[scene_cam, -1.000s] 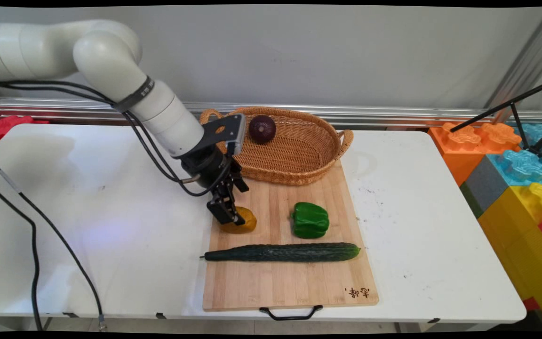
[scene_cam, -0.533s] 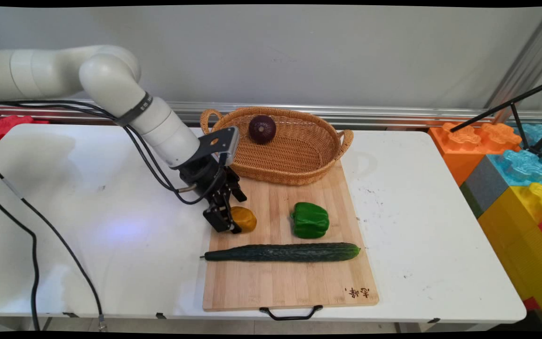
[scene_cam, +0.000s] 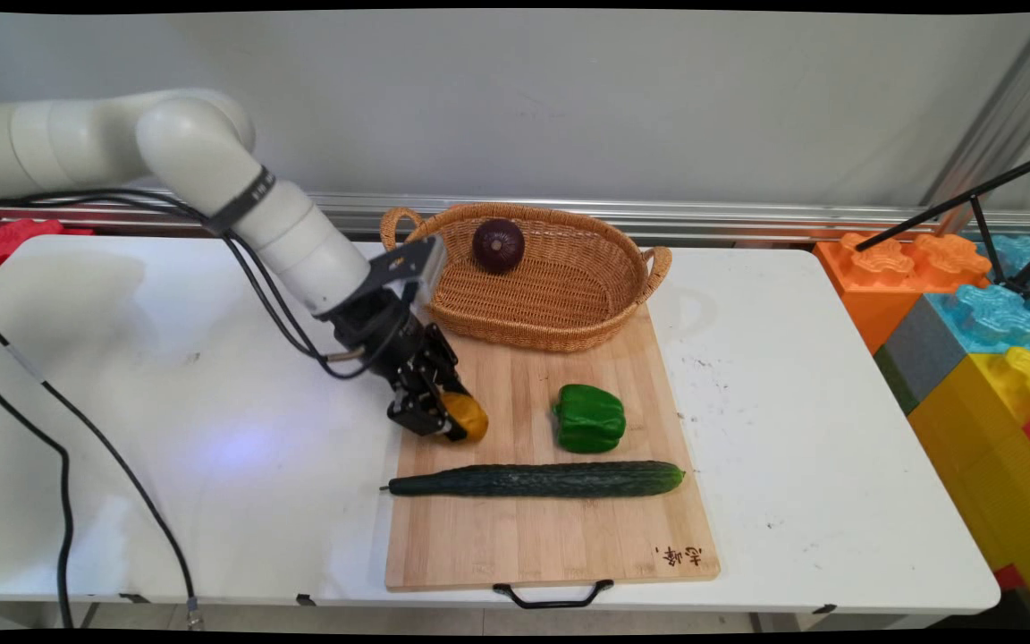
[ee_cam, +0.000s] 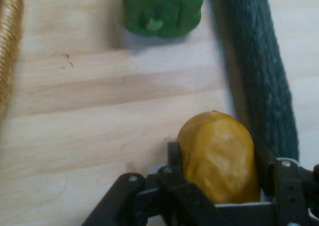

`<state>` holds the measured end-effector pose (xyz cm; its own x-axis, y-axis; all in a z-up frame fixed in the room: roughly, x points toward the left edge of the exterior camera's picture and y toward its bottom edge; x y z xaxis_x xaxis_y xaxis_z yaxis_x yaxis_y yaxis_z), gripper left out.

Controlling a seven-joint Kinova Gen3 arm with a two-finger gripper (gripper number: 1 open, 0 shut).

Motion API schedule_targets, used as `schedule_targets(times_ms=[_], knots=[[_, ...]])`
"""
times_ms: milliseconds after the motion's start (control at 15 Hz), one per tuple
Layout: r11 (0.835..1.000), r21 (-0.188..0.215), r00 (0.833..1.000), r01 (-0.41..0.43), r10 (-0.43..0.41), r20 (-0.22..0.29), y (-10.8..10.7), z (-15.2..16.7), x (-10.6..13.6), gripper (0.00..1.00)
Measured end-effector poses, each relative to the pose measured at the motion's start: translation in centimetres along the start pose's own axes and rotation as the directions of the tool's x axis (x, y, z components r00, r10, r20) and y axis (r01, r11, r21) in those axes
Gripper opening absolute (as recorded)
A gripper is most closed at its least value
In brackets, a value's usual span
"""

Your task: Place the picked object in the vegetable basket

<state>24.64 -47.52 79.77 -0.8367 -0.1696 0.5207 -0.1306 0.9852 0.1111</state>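
My gripper [scene_cam: 451, 419] is shut on a yellow-orange potato-like vegetable [scene_cam: 468, 415] at the left side of the wooden cutting board [scene_cam: 551, 537]. In the hand view the yellow vegetable [ee_cam: 218, 156] sits between my fingers [ee_cam: 173, 158], just above the board's surface. A green bell pepper [scene_cam: 589, 418] lies to its right and a long dark cucumber [scene_cam: 537, 479] lies across the board in front of it. The same green pepper [ee_cam: 162, 9] and cucumber [ee_cam: 261, 71] show in the hand view.
A wicker basket [scene_cam: 569, 300] holding a dark purple onion [scene_cam: 498, 244] stands behind the board, its edge [ee_cam: 9, 46] at the hand view's left. Large coloured toy blocks [scene_cam: 980, 322] stand at the right table end. Black cables [scene_cam: 68, 429] hang over the left side.
The gripper has closed on the yellow vegetable and tilted, with the wrist swinging left and lower. The vegetable has stayed about where it was. Pepper, cucumber and basket stay put.
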Motion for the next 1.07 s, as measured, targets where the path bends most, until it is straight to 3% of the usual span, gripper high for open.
schedule_targets(times_ms=[133, 400, 533, 733, 933, 1067], knots=[[1.000, -0.010, 0.999, 0.016, -0.016, -0.032, 0.0, -1.1, 0.7, 0.00], [0.998, -0.005, 0.985, 0.064, -0.064, -0.160, -1.3, -4.0, 3.7, 0.00], [0.995, 0.034, 0.973, 0.091, -0.082, -0.215, -2.7, -5.2, 5.1, 0.00], [0.975, 0.145, 0.950, 0.166, -0.119, -0.290, -5.9, -7.6, 6.4, 0.00], [0.939, 0.237, 0.941, 0.250, -0.178, -0.290, -9.1, -8.7, 5.6, 0.00], [0.919, 0.269, 0.939, 0.286, -0.214, -0.268, -10.5, -8.7, 4.5, 0.00]])
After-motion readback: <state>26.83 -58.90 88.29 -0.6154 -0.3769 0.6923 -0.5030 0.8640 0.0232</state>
